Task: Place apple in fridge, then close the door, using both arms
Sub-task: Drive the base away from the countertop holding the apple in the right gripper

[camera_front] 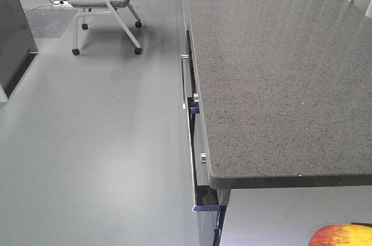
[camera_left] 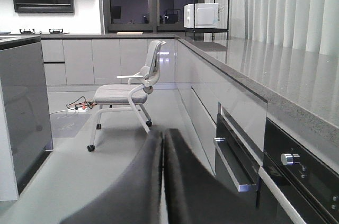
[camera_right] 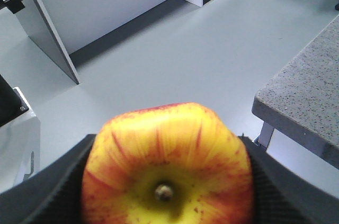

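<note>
**Apple pinched in the right gripper, off the near corner of the stone counter**

The right gripper (camera_right: 167,147) is clamped on the apple (camera_right: 167,168). Its two black, finely ribbed pads (camera_right: 50,195) press against the fruit's left and right flanks. The apple is round and glossy. Its yellow skin is streaked with red, and it has red speckles and a stubby brown stem in its dimple, which faces the wrist camera. It hangs in the air above the smooth pale grey floor (camera_right: 175,60), near the squared corner of the countertop (camera_right: 307,89). In the front view only its top shows, at the bottom right edge.

The countertop is a thick slab of speckled grey stone with a polished sheen, running away along the right. The blue-tinted end of a metal handle sits under its near corner.

The left gripper (camera_left: 162,142) holds nothing. Its dark, matte, curved fingers (camera_left: 137,181) are pressed together with only a thin seam between them. Beyond it stands a chair (camera_left: 127,94) with a white tubular frame, grey padded seat and castors. To the right is a black glass oven (camera_left: 296,176) with a metal knob, and at the far end a boxy white microwave (camera_left: 201,15). A dark glossy flat-sided block (camera_left: 24,113) stands on the left.
</note>
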Available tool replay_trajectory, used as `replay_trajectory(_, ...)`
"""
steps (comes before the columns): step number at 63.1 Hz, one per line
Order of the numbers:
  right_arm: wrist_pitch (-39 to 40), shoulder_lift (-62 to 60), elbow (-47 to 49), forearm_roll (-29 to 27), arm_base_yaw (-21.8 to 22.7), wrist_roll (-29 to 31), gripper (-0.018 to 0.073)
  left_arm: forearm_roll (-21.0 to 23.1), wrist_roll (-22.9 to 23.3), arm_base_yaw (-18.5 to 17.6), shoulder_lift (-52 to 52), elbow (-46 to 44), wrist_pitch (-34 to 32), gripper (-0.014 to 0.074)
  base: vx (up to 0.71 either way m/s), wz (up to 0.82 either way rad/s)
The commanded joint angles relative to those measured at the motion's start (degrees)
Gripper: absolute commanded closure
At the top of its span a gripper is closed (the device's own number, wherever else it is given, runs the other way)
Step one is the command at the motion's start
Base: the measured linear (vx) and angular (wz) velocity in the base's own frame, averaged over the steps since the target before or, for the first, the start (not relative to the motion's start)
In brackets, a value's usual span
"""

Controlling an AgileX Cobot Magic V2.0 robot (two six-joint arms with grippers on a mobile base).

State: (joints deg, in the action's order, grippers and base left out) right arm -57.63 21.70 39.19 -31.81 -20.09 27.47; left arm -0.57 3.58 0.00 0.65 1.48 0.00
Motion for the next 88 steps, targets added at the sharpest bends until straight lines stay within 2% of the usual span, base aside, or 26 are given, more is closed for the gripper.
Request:
replay_trajectory(1, 3.2, 0.4, 1.6, -2.0, 0.0, 0.5, 0.0134, 0.6, 0.4, 0.0, 0.9, 1.2, -4.4, 0.0603, 0.00, 0.00)
replay_trajectory(48, 3.2, 0.4, 1.6, -2.0, 0.0, 0.5, 0.0144, 0.6, 0.4, 0.0, 0.9, 1.2, -4.4, 0.0603, -0.01, 0.08)
replay_trajectory(88, 3.0, 0.4, 1.6, -2.0, 0.0, 0.5, 0.0144, 0.6, 0.4, 0.0, 0.9, 1.2, -4.4, 0.0603, -0.01, 0.39)
